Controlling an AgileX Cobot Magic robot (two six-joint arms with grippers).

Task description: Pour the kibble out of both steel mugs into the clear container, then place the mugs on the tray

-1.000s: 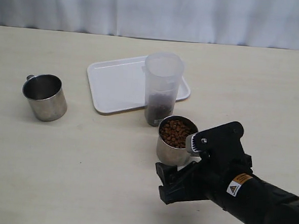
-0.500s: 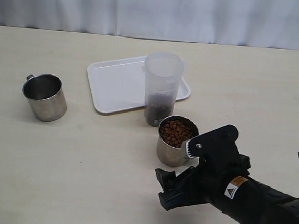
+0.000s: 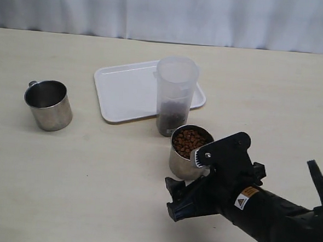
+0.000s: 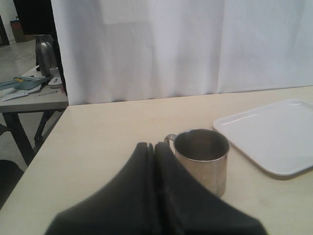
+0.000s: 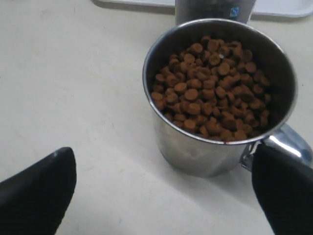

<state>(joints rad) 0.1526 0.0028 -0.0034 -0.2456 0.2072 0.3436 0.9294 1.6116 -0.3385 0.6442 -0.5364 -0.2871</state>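
A steel mug (image 3: pixel 182 162) full of reddish-brown kibble (image 3: pixel 191 142) stands in front of the clear container (image 3: pixel 175 94), which has some kibble at its bottom. My right gripper (image 3: pixel 187 198) is open just on the near side of this mug. In the right wrist view its fingers (image 5: pixel 41 188) stand wide apart short of the mug (image 5: pixel 195 152), one next to the handle (image 5: pixel 288 142). An empty steel mug (image 3: pixel 48 104) stands at the left. My left gripper (image 4: pixel 154 147) is shut and empty, well back from that mug (image 4: pixel 203 159) and high above the table. The white tray (image 3: pixel 125 91) lies behind.
A white curtain hangs behind the table. In the left wrist view a side table (image 4: pixel 34 95) with a kettle and tools stands beyond the table's edge. The container's base (image 5: pixel 215 10) is right behind the full mug.
My right arm has shifted a little to the left and lower beside the full mug, its jaws staying open. The mugs, container and tray have not moved.
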